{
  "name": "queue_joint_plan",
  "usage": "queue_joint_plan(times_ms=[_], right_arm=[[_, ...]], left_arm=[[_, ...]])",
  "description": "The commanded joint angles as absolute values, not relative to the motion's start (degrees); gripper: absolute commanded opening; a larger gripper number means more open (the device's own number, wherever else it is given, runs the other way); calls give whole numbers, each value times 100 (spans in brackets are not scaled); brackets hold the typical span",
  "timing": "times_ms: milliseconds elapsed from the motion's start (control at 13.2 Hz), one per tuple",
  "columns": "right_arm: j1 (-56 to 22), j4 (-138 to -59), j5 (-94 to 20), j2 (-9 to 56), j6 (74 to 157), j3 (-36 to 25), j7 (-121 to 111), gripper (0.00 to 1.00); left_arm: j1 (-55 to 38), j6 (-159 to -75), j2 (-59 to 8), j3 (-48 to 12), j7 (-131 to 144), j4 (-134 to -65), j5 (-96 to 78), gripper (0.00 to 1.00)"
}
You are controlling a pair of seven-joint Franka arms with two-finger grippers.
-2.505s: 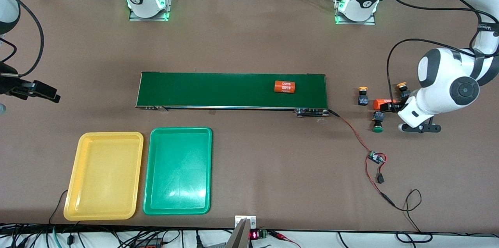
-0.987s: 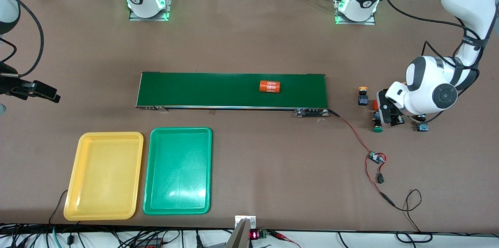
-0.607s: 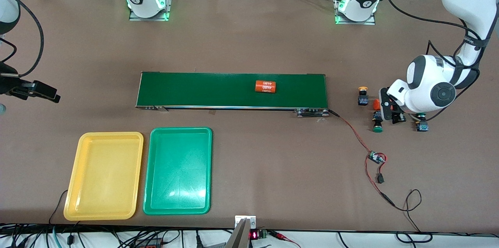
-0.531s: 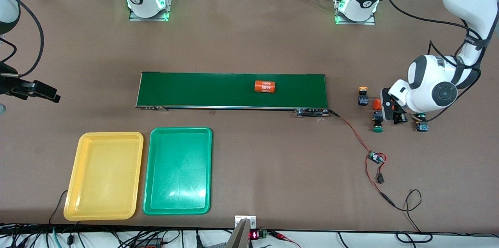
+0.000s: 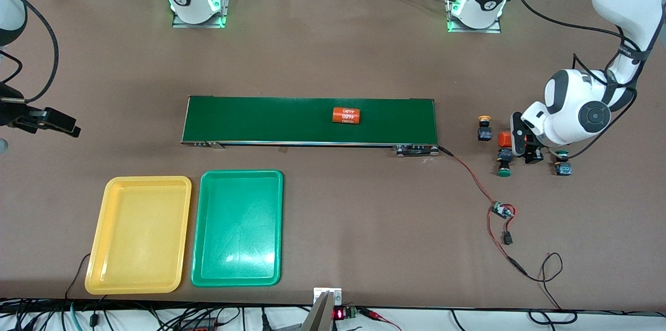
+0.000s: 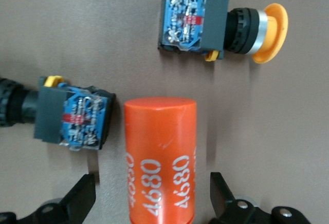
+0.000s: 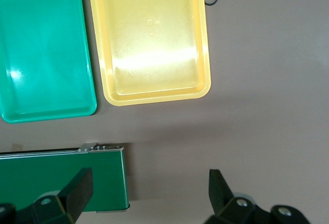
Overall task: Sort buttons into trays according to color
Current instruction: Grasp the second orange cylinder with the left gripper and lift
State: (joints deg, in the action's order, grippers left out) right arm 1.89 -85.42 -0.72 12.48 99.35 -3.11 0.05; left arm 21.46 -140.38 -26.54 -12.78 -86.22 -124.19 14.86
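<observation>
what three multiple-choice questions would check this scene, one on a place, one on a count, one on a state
1. Where does the orange cylinder away from the buttons lie?
A in a tray
B on the conveyor belt
C in a gripper

2. How many buttons lie in the yellow tray and the green tray?
A none
B two
C four

3. How is the left gripper?
A shut on a button
B open, fingers either side of a second orange cylinder
C shut on nothing

Key:
1 B, it lies on the belt's green surface.
2 A, both trays are bare inside.
3 B, the left wrist view shows the fingers apart with that cylinder between them. The right gripper waits open over the table by the belt's end.
</observation>
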Motion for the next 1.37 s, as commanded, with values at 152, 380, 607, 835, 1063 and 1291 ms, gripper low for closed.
queue_joint_plan(times_ms=[152,380,607,835,1063,1291], right_arm=[[229,-8481,-149,1275,9949,-290,-79,100],[229,-8481,-141,1283,9949,-290,-79,100],[229,-8481,-149,1283,9949,-290,-79,100],[229,-8481,-141,1283,9949,-290,-79,100],[229,-8481,-149,1283,9941,-290,-79,100],[229,-8481,-149,1275,9941,-290,-79,100]], left_arm=[[2145,-14080,-2540,-1301,-8955,-12551,1564,42],[2145,-14054,-2409,-1301,-9130,-12533,1564,3],[2136,-13390,-1883,-1309,-9369,-12402,1469,0],[1627,-12203,-1407,-1266,-8846,-11946,645,0],[908,-11514,-1345,-1318,-6711,-11786,186,0],[231,-11566,-1336,-1379,-5496,-11777,44,0]])
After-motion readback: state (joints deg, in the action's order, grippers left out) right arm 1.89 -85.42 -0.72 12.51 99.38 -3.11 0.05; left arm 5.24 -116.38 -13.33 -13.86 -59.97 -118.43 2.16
